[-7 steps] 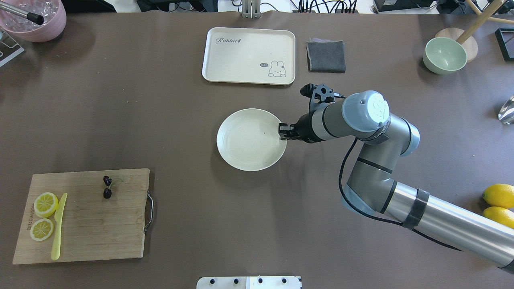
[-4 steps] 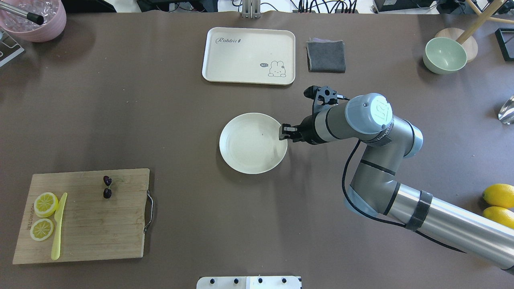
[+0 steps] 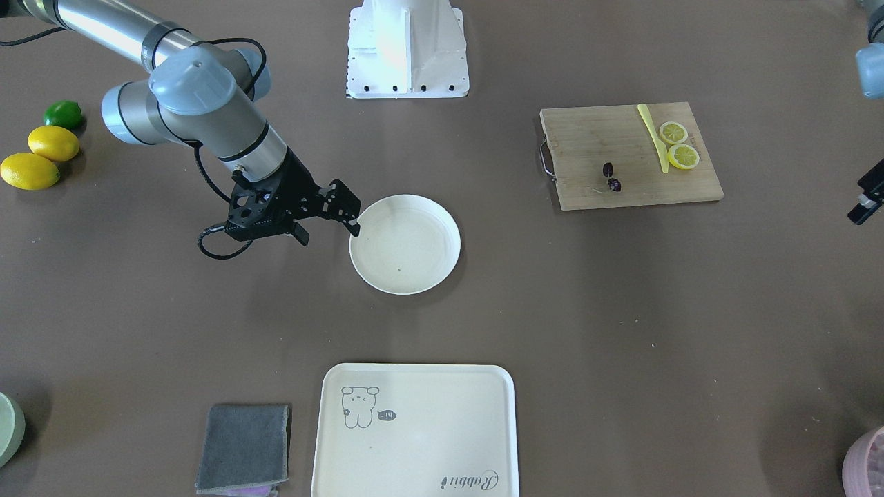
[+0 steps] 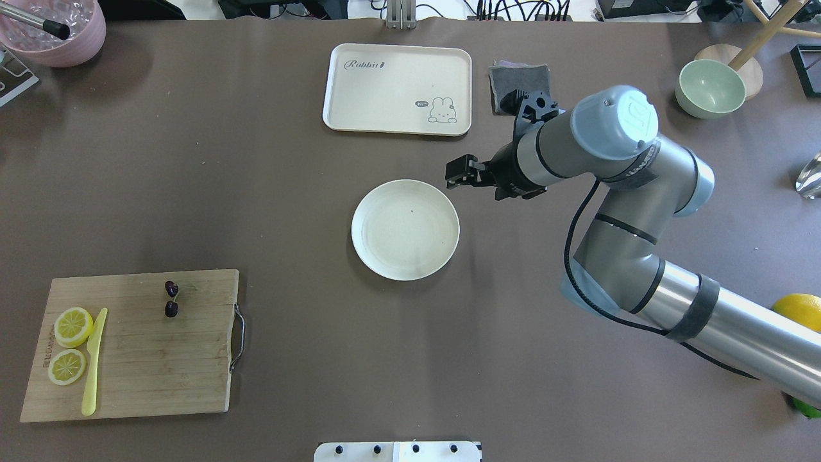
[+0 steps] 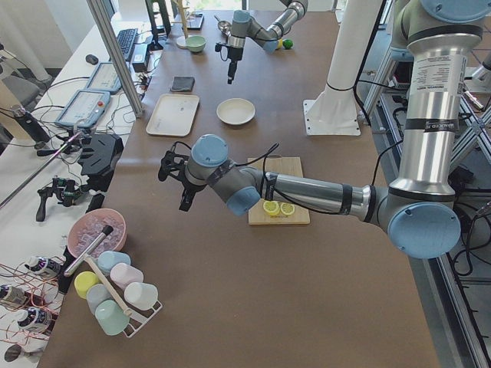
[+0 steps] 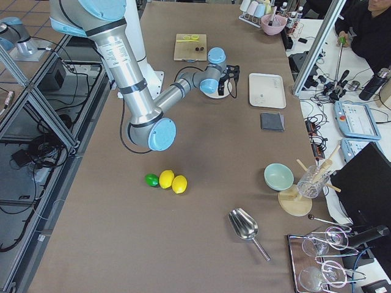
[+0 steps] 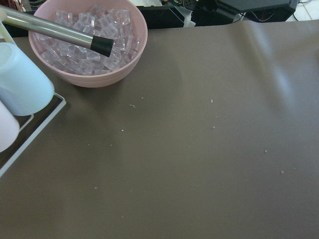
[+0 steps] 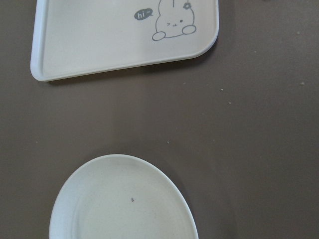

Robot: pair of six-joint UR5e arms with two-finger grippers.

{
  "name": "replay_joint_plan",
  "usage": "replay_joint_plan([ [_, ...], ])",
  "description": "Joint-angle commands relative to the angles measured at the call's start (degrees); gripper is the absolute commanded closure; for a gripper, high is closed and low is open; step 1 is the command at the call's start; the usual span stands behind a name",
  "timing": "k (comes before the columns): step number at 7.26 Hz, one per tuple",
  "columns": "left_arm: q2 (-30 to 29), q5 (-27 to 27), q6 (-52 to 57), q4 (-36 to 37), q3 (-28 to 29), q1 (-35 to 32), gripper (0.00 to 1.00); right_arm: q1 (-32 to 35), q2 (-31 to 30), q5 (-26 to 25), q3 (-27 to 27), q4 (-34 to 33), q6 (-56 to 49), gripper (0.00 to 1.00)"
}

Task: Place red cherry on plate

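Right gripper (image 4: 454,177) hung by the plate's (image 4: 405,230) rim, on the side away from the board (image 4: 396,88), jaws apart and holding nothing. Left gripper (image 3: 866,200) showed at the front view's edge; it was open. The cherry (image 4: 171,299) lay on the board (image 4: 141,359), well apart from the plate, near the lemon slices (image 4: 72,326).

The left pincer (image 3: 865,201) is cropped at the front view's edge, but the left view shows its jaws open.
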Motion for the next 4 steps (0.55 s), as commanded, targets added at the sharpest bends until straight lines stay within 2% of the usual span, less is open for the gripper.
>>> replay_joint_plan([
  [1, 0.81, 11.69, -14.27, 0.0, -7.69, 13.32, 0.02, 6.05, -2.36, 4.07, 1.8, -2.72, -5.32, 0.0],
  [2, 2.03, 16.35, -24.07, 0.26, -11.02, 19.03, 0.02, 8.07, -3.59, 3.99, 1.46, -2.8, -8.93, 0.0],
  [3, 3.26, 23.7, -27.56, 0.87, -12.8, 25.62, 0.02, 10.0, -4.39, 5.47, 1.36, -2.81, -10.45, 0.0],
  [4, 4.32, 29.69, -29.34, 4.44, -14.9, 31.16, 0.02, 10.89, -4.4, 5.92, 1.19, -2.81, -10.9, 0.0],
])
